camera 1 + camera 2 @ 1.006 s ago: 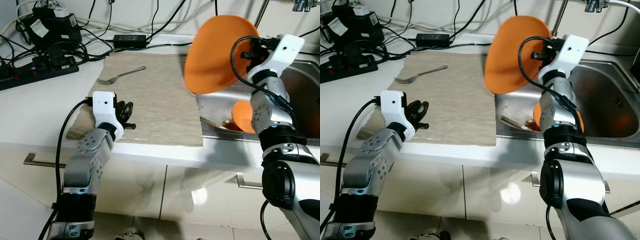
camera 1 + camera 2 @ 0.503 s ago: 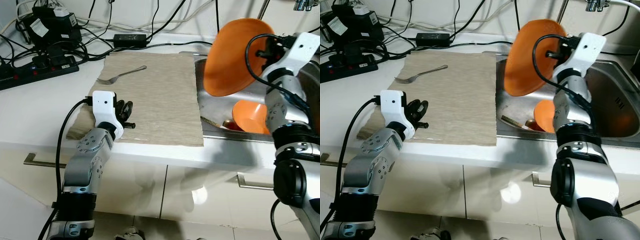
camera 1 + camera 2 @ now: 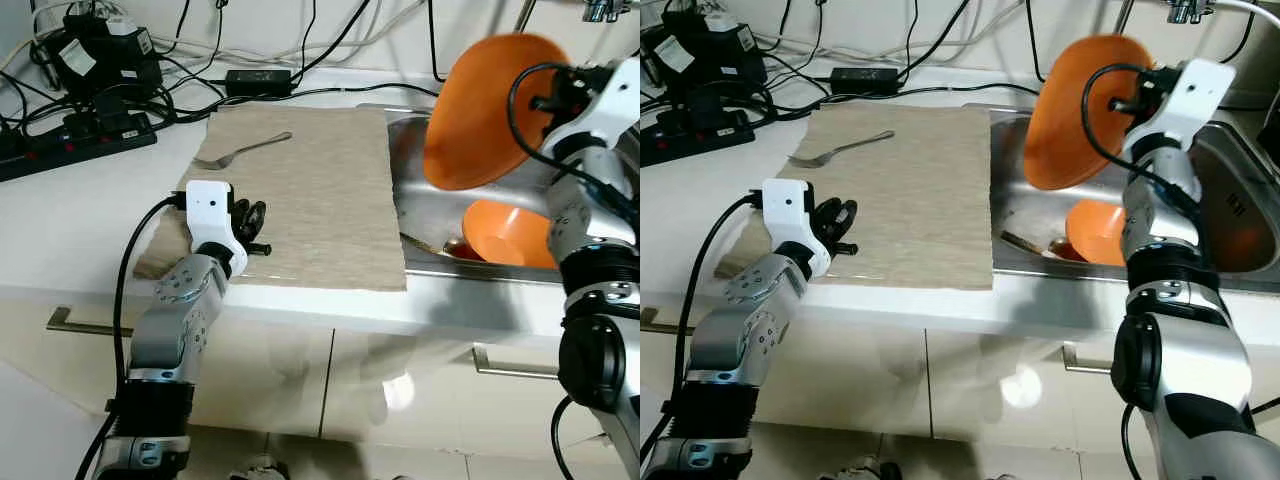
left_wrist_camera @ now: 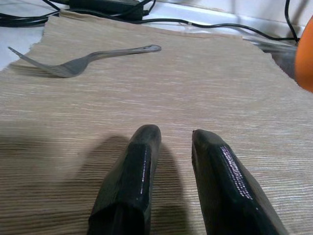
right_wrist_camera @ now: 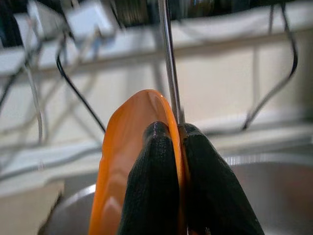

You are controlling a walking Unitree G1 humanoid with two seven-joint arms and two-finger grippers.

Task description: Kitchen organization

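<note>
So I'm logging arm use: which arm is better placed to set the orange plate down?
The right: its gripper is clamped on the plate above the sink. The left gripper rests on the mat.

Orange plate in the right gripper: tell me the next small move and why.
Probably lower it toward the sink. The right gripper pinches the orange plate by its rim, tilted above the basin, where an orange bowl already lies; steer beside it.
</note>
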